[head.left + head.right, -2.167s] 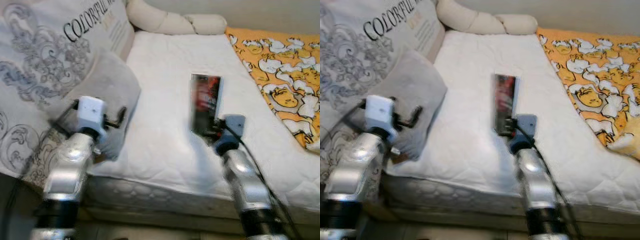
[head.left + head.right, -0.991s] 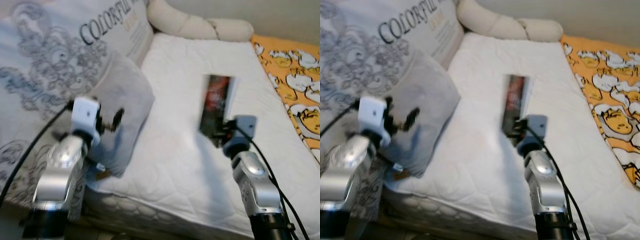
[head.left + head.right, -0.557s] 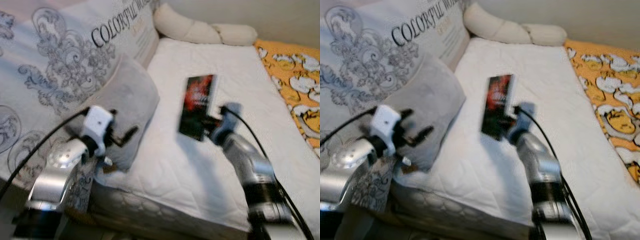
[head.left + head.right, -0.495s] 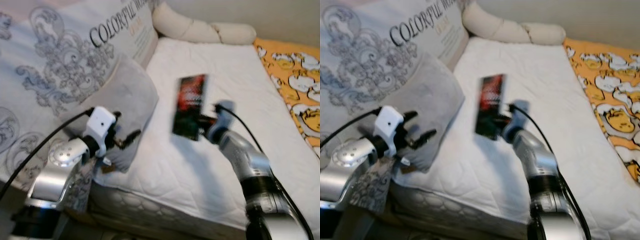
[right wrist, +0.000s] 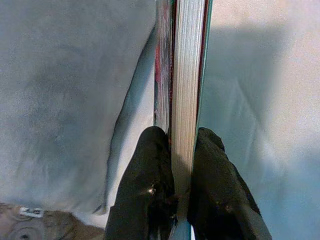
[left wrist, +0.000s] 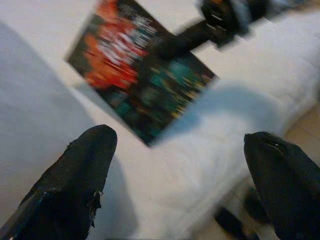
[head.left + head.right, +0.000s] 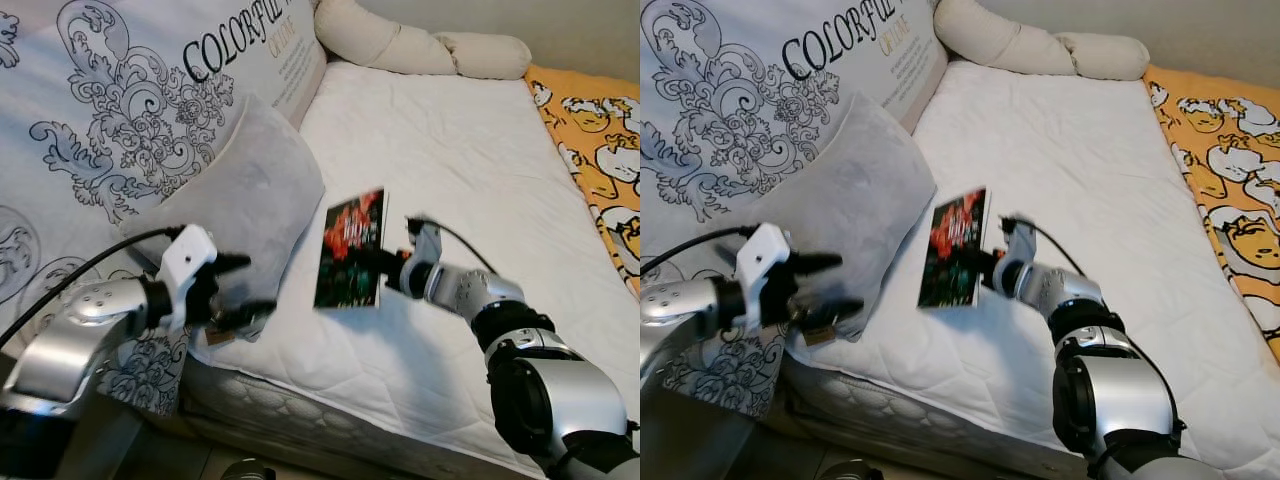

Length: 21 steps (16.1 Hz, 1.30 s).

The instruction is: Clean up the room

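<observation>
Book [image 7: 350,249] with a dark red-and-teal cover hangs in the air above the white mattress [image 7: 450,150], held on edge with its cover facing the robot's left. Right gripper [image 5: 180,150] is clamped on it, one black finger [image 5: 150,165] pressed to the cover side and the other to the back, the pale page block between them. The silver right arm [image 7: 480,295] reaches across the bed toward the grey pillow [image 7: 245,195], and the book sits just beside that pillow's edge without touching it. Left gripper [image 7: 240,292] hovers near the pillow's lower corner, jaws spread wide and holding nothing. Behind the pillow lies a large patterned cushion [image 7: 140,110] printed with lettering, a cream bolster [image 7: 420,45] rests at the head of the bed, and an orange printed blanket [image 7: 600,130] covers the far right side.
</observation>
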Motion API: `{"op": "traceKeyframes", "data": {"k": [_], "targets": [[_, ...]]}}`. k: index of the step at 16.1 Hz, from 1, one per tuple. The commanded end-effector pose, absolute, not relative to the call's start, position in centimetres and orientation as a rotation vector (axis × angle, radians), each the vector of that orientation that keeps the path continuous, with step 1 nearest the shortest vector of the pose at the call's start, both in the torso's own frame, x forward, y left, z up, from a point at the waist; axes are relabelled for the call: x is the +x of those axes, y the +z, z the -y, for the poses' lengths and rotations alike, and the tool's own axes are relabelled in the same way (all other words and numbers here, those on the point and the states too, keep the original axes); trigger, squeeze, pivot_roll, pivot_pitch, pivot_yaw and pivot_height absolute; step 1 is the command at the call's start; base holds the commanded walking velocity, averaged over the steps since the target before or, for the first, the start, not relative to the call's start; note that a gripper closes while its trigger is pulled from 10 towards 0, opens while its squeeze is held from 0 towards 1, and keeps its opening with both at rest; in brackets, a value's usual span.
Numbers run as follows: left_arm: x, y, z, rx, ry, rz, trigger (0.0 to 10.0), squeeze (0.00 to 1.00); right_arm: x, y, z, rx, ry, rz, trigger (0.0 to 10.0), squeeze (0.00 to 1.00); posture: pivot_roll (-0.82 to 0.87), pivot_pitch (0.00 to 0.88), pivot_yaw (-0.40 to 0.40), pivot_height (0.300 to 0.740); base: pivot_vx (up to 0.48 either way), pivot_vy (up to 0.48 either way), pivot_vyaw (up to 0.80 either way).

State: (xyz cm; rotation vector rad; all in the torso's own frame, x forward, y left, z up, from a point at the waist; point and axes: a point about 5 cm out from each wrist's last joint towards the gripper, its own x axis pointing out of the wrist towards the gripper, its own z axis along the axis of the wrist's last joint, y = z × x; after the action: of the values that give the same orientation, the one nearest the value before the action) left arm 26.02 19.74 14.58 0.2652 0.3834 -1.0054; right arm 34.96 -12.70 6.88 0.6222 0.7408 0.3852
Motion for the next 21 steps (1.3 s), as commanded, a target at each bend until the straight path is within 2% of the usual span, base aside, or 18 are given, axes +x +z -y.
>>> {"op": "traceKeyframes", "data": {"k": [1, 4, 5, 7, 11, 13, 16, 17, 19, 20, 21], "targets": [[25.3, 14.6, -19.4, 0.26, -1.064, -0.412, 10.0, 0.49, 35.7, 8.0, 12.8, 0.659, 0.394, -0.698, 10.0, 0.0, 0.1, 0.018, -0.024, 0.74, 0.0, 0.0, 0.0], [24.1, 14.7, -19.2, 0.228, -1.117, -0.467, 10.0, 0.49, 35.0, 6.6, 13.4, 0.624, 0.337, -0.753, 10.0, 0.0, 0.13, 0.072, -0.035, 0.74, 0.0, 0.0, 0.0], [23.9, 14.7, -19.1, 0.226, -1.122, -0.472, 10.0, 0.49, 34.8, 6.1, 13.8, 0.558, 0.299, -0.76, 10.0, 1.0, 0.14, 0.082, -0.042, 0.74, 0.0, 0.0, 0.0], [23.6, 14.8, -19.0, 0.225, -1.104, -0.47, 10.0, 0.49, 34.9, 5.6, 14.7, 0.449, 0.223, -0.742, 10.0, 1.0, 0.15, 0.085, -0.052, 0.74, 0.0, 0.0, 0.0], [23.1, 14.8, -19.0, 0.218, -1.098, -0.48, 10.0, 0.49, 35.1, 5.8, 15.0, 0.449, 0.183, -0.712, 10.0, 1.0, 0.16, 0.075, -0.058, 0.74, 0.0, 0.0, 0.0], [22.8, 14.5, -18.8, 0.213, -1.091, -0.482, 10.0, 0.49, 34.3, 4.6, 15.3, 0.337, 0.202, -0.761, 10.0, 1.0, 0.15, 0.046, -0.054, 0.74, 0.0, 0.0, 0.0], [23.2, 14.1, -18.1, 0.174, -1.052, -0.446, 10.0, 0.48, 33.2, 3.4, 17.0, 0.323, 0.16, -0.785, 10.0, 1.0, 0.12, 0.0, -0.042, 0.74, 0.0, 0.0, 0.0], [23.4, 13.9, -17.9, 0.161, -1.031, -0.443, 10.0, 0.48, 33.1, 3.3, 17.4, 0.338, 0.145, -0.773, 10.0, 1.0, 0.12, 0.0, -0.038, 0.74, 0.0, 0.0, 0.0], [24.5, 12.8, -17.1, 0.069, -0.837, -0.392, 10.0, 0.46, 33.4, 4.0, 19.3, 0.524, 0.082, -0.648, 10.0, 1.0, 0.07, 0.0, -0.013, 0.74, 0.0, 0.0, 0.0], [24.6, 12.6, -17.0, 0.053, -0.814, -0.388, 10.0, 0.46, 33.4, 4.1, 19.4, 0.53, 0.084, -0.636, 10.0, 1.0, 0.07, 0.0, -0.013, 0.74, 0.0, 0.0, 0.0], [25.2, 12.2, -16.6, 0.046, -0.71, -0.353, 10.0, 0.43, 33.4, 4.5, 20.0, 0.545, 0.122, -0.577, 10.0, 1.0, 0.05, 0.0, -0.005, 0.74, 0.0, 0.0, 0.0]]}}
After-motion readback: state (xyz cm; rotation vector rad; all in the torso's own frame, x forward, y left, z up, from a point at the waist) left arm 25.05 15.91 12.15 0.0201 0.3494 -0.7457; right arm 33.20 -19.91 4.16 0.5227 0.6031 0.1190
